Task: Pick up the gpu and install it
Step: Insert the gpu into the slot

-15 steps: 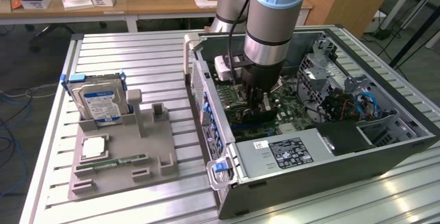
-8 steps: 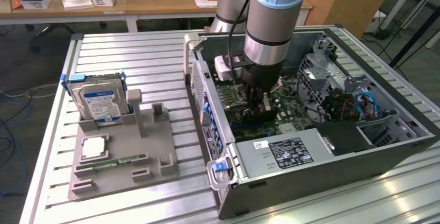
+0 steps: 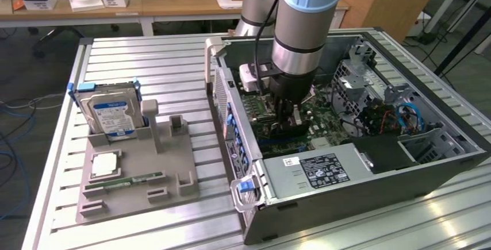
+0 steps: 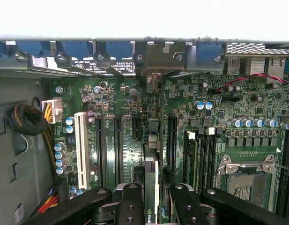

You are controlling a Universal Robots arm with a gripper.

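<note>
Fingers (image 4: 151, 197) clamp the gpu (image 4: 151, 180) edge-on, low centre of the wrist view, poised over the motherboard (image 4: 130, 103) slots inside the open case (image 3: 368, 169). Risk, I reckon: slightly off the slot line, its edge jams or bends.

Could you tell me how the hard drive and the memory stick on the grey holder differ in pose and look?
The hard drive stands upright in its slot; the memory stick lies flat along the grey holder. The hard drive is boxy and silver with a blue-white label; the memory stick is narrow and green. Both sit outside the computer case.
</note>
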